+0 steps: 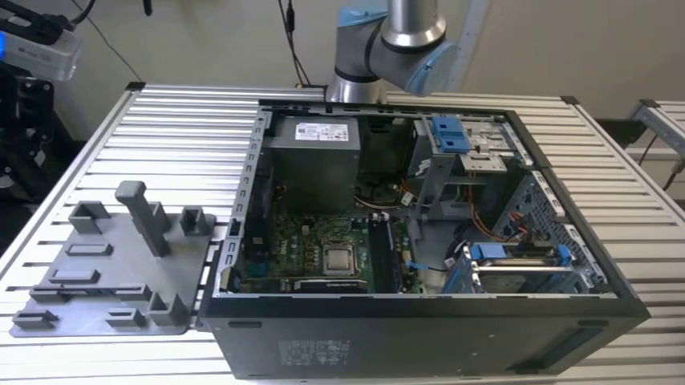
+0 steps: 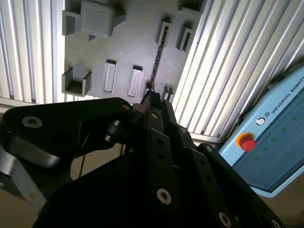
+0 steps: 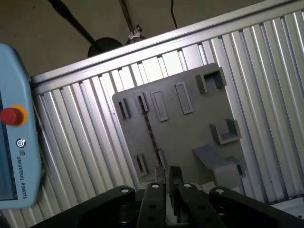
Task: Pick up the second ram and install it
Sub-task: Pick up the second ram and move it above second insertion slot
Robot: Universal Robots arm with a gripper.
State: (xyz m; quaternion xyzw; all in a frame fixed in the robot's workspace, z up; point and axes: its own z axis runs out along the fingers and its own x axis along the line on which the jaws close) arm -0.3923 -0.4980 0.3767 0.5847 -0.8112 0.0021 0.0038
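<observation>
Exterior view: the robot arm rises at the far edge of the slatted bench. An open computer case lies on the bench. A grey holder plate lies just beside the case, on the exterior view's left.

Second wrist view: the end effector hangs above the holder plate. The second ram stands on edge in the plate's slot blocks, seen as a thin dark line in front of the fingertips. A teach pendant with a red button lies beyond the bench edge.

First wrist view: the end effector has its fingers a narrow gap apart and grips nothing. The second ram spans two slot blocks on the holder plate, its near end close to the fingertips; contact cannot be determined.
</observation>
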